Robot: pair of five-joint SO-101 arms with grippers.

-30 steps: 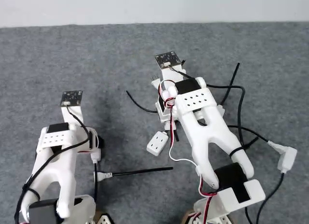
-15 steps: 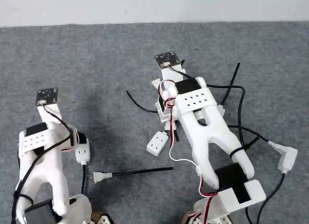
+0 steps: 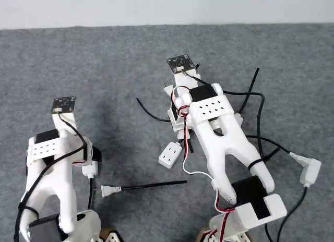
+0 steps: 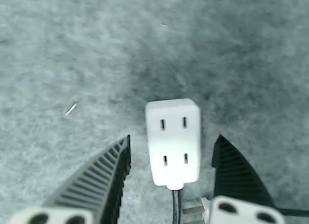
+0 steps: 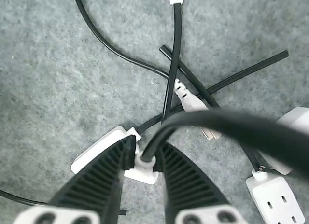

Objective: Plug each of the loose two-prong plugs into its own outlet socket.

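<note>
My left gripper (image 4: 173,138) stands open over the grey carpet, its ribbed fingers (image 4: 104,180) on either side of a white outlet block (image 4: 173,142) and not touching it. That block (image 3: 90,169) lies beside the left arm in the high view. A loose two-prong plug (image 3: 107,190) on a straight black cable lies just in front of it. My right gripper (image 5: 145,147) is shut on a white plug (image 5: 143,169) with a thick black cable. It holds the plug just above the end of a white outlet block (image 5: 99,149).
Another outlet block (image 3: 170,154) lies left of the right arm (image 3: 219,132), and one more (image 3: 311,170) sits at the far right. Black cables cross under and behind the right arm (image 5: 193,84), with a further white plug (image 5: 190,99) among them. Bare carpet (image 3: 104,59) stretches to the back left.
The left arm swung to the left, then came partway back to the right. The outlet block beside it shifted slightly left. The right arm has stayed still.
</note>
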